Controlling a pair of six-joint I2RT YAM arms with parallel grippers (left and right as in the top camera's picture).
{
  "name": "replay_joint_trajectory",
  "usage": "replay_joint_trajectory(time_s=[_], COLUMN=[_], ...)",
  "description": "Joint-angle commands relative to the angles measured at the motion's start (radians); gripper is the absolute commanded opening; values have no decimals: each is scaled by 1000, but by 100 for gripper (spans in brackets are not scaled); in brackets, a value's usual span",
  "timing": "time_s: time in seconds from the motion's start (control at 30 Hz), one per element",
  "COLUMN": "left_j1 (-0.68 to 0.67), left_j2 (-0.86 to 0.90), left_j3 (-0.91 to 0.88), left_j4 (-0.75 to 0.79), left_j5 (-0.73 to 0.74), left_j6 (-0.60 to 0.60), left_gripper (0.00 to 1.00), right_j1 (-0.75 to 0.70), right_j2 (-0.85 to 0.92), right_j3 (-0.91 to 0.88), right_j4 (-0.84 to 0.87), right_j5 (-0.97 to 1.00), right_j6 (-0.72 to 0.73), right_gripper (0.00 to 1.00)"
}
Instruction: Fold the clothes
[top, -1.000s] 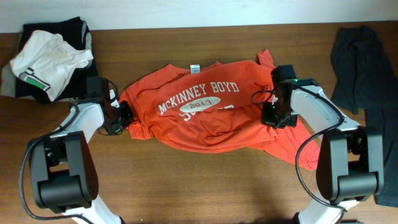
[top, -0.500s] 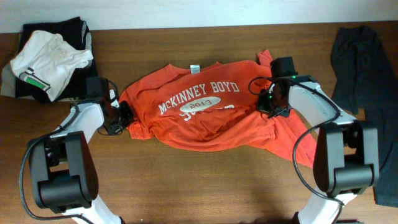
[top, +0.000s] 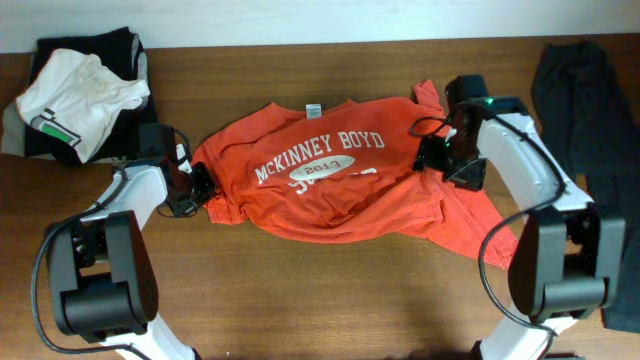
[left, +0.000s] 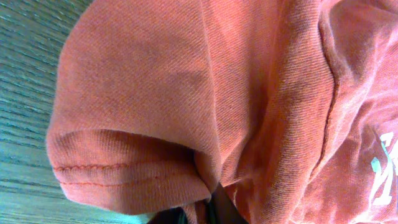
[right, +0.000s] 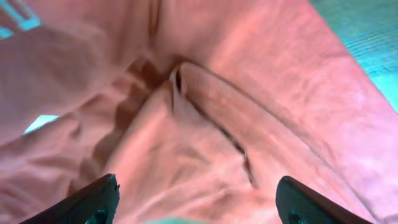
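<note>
— Locating the red-orange T-shirt (top: 320, 190): where does it lie?

— At the centre of the bench (top: 300, 310), front up and rumpled. The white "McKINNEY BOYD" lettering (top: 320, 152) reads clearly from overhead, but the lowest part of the print is lost in a fold. A white T-shirt (top: 75, 95) sits on a dark garment (top: 125, 50) at the far left corner. A second dark garment (top: 575, 100) lies at the right edge, cut off by the frame.

— State of the left end effector (top: 197, 187)?

— It is at the shirt's left sleeve. Sleeve cloth and hem fill its wrist camera, and only a dark sliver shows at the bottom edge. Whether it is pinching the cloth cannot be told.

— And the right end effector (top: 432, 160)?

— It is at the opposite side of the shirt, by the sleeve. In its wrist view the fingertips (right: 102, 199) stand spread wide at the lower corners, with bunched, blurred cloth ahead of them.
</note>
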Motion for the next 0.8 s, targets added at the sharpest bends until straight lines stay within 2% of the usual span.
replay_joint_trajectory(time_s=[0.0,0.1,0.17,0.27,0.37,0.5,0.57,0.63,0.77], left_j1=[6,6,6,6,6,6,6,6,6], left_j2=[18,18,18,18,18,18,18,18,18], left_j3=[-12,-12,-12,-12,-12,-12,-12,-12,-12], left_j4=[-2,-2,-2,-3,-2,-2,-2,-2,-2], left_j5=[-14,-14,-14,-13,-14,-14,-14,-14,-14], left_j6=[-2,-2,-2,-2,-2,-2,-2,-2,-2], left_gripper=[9,9,9,9,9,9,9,9,9], right_j1=[-2,3,2,2,2,1,1,1,0], right_j2=[-25,-25,-24,-24,-24,-24,-24,-24,-24], right_j3=[8,-48,-133,-263,-340,-347,-347,-347,-347], right_j4=[-76,-122,-69,73,195,218,224,232,241], right_j5=[-13,-32,-34,-69,-86,-85,-85,-84,-71], right_j6=[1,1,5,4,1,2,2,2,2], right_gripper=[86,80,75,58,54,53,44,31,18])
